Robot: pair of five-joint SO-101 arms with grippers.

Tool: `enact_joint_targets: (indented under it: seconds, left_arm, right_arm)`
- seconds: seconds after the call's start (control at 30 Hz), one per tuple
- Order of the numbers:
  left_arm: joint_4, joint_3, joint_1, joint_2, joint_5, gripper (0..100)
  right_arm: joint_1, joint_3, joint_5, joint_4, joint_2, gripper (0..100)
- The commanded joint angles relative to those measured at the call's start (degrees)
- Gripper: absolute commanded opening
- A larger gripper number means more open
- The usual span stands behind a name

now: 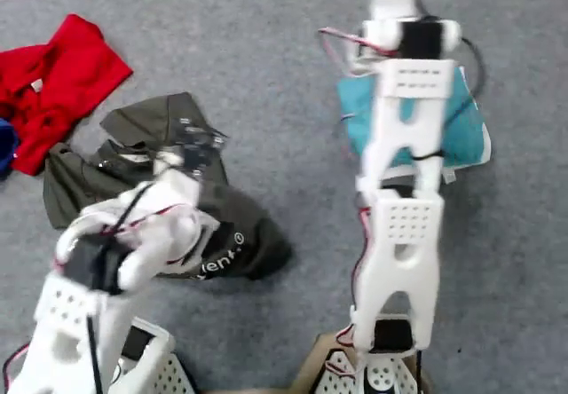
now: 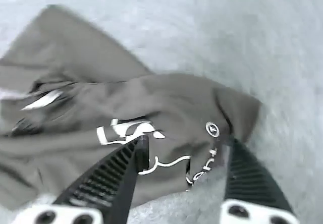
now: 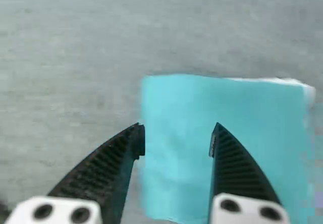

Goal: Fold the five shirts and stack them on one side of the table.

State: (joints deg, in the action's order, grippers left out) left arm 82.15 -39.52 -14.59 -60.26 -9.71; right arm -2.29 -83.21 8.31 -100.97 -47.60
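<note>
Far left edge of the grey table (image 1: 266, 48): a sliver of blue cloth (image 1: 4, 150), pressed up against the red shirt (image 1: 62, 79). Red shirt crumpled and unfolded, toward the far left corner.

Just to the right and a little nearer: the dark olive shirt (image 1: 164, 128), rumpled and loosely spread, its left edge just beside the red one. Hard to tell whether the two touch. White lettering (image 2: 128, 130) across its near right part.

Over that olive shirt, reaching in from the near left corner: the left arm (image 1: 106, 252). Left gripper (image 2: 184, 143) with its pincer apart and nothing between the fingers, poised above the lettering, both fingertips over dark cloth. Impossible to say from the wrist view whether the tips touch the fabric.

Right of centre: the right arm (image 1: 404, 190), stretched from the near edge toward the far side. Beneath its far end, the teal shirt (image 1: 470, 132), folded into a flat, neat rectangle with a thin white strip along one edge, well apart from the olive one.

Right gripper (image 3: 177, 130) above the teal shirt's left edge, pincer apart and holding nothing. One finger over grey table just off that edge, the other over the teal.
</note>
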Motion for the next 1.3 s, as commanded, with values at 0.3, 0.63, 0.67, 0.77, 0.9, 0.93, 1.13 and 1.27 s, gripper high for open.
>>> enact_joint_targets:
  seconds: [0.3,0.63,0.67,0.77,0.9,0.93,1.13,1.27]
  left_arm:
    - [-4.8,-5.1,56.0,-2.1,3.3,29]
    - [-7.6,-12.3,68.2,-2.1,3.2,29]
    - [-7.6,-12.2,68.1,-2.1,3.2,29]
    - [-9.4,-12.7,66.8,-2.0,3.3,29]
    - [-10.7,-12.7,62.5,-1.9,3.6,29]
    - [-11.1,-12.7,60.9,-1.7,3.7,29]
    - [-14.9,-9.4,45.1,10.5,10.3,29]
    - [-15.1,0.7,35.2,26.8,12.9,29]
  right_arm:
    - [-31.8,14.0,-13.6,12.8,-7.1,21.1]
    - [-38.9,12.0,-13.8,18.2,-20.2,12.7]
    - [-37.9,12.0,-13.7,18.0,-20.4,7.1]
    - [-34.5,11.8,-11.9,15.7,-20.2,3.1]
    - [-30.2,5.9,-11.6,5.3,-17.8,1.4]
    - [-29.3,4.0,-11.6,2.1,-17.2,1.4]
    - [-22.1,6.5,-11.4,-0.4,-8.8,1.3]
    - [-19.9,26.2,-11.6,-0.4,4.4,1.3]
